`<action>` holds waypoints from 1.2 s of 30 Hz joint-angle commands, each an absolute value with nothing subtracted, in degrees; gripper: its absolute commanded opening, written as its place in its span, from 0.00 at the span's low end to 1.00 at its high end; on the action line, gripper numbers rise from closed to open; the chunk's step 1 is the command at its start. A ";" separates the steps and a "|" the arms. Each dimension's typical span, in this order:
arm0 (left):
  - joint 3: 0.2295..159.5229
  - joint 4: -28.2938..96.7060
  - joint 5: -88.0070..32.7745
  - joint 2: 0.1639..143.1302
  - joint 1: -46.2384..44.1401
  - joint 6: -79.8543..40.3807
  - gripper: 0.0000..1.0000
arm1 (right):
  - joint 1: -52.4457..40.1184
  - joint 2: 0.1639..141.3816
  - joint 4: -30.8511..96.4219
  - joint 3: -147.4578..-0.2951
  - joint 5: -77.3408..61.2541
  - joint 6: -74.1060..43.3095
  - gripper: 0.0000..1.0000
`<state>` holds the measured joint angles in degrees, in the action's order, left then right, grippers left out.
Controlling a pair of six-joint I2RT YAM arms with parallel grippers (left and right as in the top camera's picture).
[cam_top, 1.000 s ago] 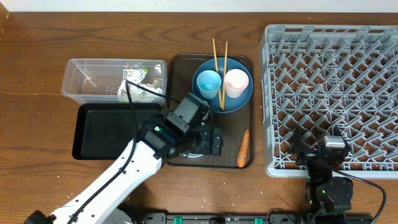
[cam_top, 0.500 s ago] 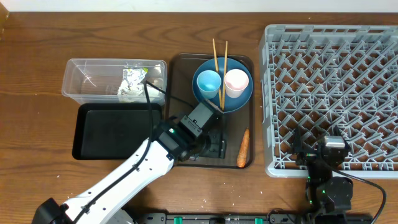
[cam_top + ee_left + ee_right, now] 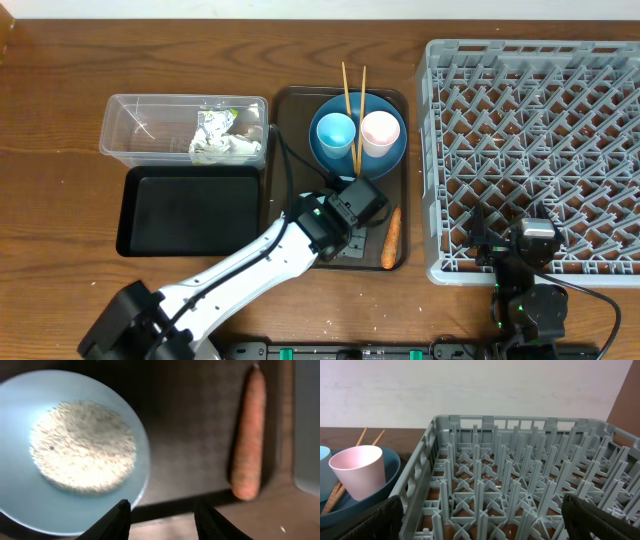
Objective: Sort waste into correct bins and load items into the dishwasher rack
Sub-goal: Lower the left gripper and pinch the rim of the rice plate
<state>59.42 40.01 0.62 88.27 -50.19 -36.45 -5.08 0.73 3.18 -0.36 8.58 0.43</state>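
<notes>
My left gripper (image 3: pixel 352 238) hovers low over the front of the brown serving tray (image 3: pixel 392 100), between the bowl and the carrot (image 3: pixel 391 238). In the left wrist view the white-blue bowl (image 3: pixel 30 495) holds rice (image 3: pixel 82 447), and its rim lies just beside the left fingertip (image 3: pixel 119 519). The orange carrot (image 3: pixel 248 440) lies to the right, apart from the left gripper (image 3: pixel 162 520), whose jaws stand partly open around nothing. The blue plate (image 3: pixel 385 160) carries the light blue cup (image 3: pixel 335 130), the pink cup (image 3: pixel 380 132) and the chopsticks (image 3: pixel 346 80). My right gripper (image 3: pixel 530 243) rests wide open at the grey dishwasher rack's (image 3: pixel 540 120) near edge.
The clear tub (image 3: pixel 140 128) at the back left holds the crumpled tissue (image 3: pixel 215 150) and the printed wrapper (image 3: pixel 215 124). The black tray (image 3: pixel 185 210) sits in front of it. In the right wrist view, the rack's pegs (image 3: pixel 520 470) fill the space ahead, with the pink cup (image 3: pixel 357 472) at left.
My left gripper has come down over the front of the serving tray, beside the bowl, and its jaws have narrowed. The right arm has not moved.
</notes>
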 commanded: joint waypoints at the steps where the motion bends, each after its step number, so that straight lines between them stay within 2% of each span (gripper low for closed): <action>1: 59.24 39.57 4.16 89.67 -50.24 -37.43 0.44 | -4.47 0.67 3.38 -0.32 8.78 0.05 0.99; 10: 59.22 37.06 4.19 94.80 -50.24 -37.39 0.39 | -4.47 0.67 3.38 -0.32 8.78 0.05 0.99; 17: 59.24 35.48 4.25 97.84 -50.22 -37.39 0.30 | -4.47 0.67 3.38 -0.32 8.75 0.03 0.99; 22: 59.22 35.81 7.18 98.21 -50.22 -37.39 0.29 | -4.47 0.67 3.38 -0.32 8.78 0.05 0.99; 26: 59.22 35.48 7.16 98.21 -50.22 -37.41 0.19 | -4.47 0.67 3.38 -0.32 8.78 0.05 0.99; 28: 59.22 35.48 7.16 98.21 -50.22 -37.39 0.19 | -4.47 0.67 3.38 -0.32 8.78 0.03 0.99; 29: 59.22 35.48 7.14 98.21 -50.22 -37.41 0.15 | -4.47 0.67 3.38 -0.32 8.78 0.05 0.99; 36: 59.20 35.48 7.14 98.24 -50.22 -37.41 0.15 | -4.47 0.67 3.38 -0.32 8.78 0.05 0.99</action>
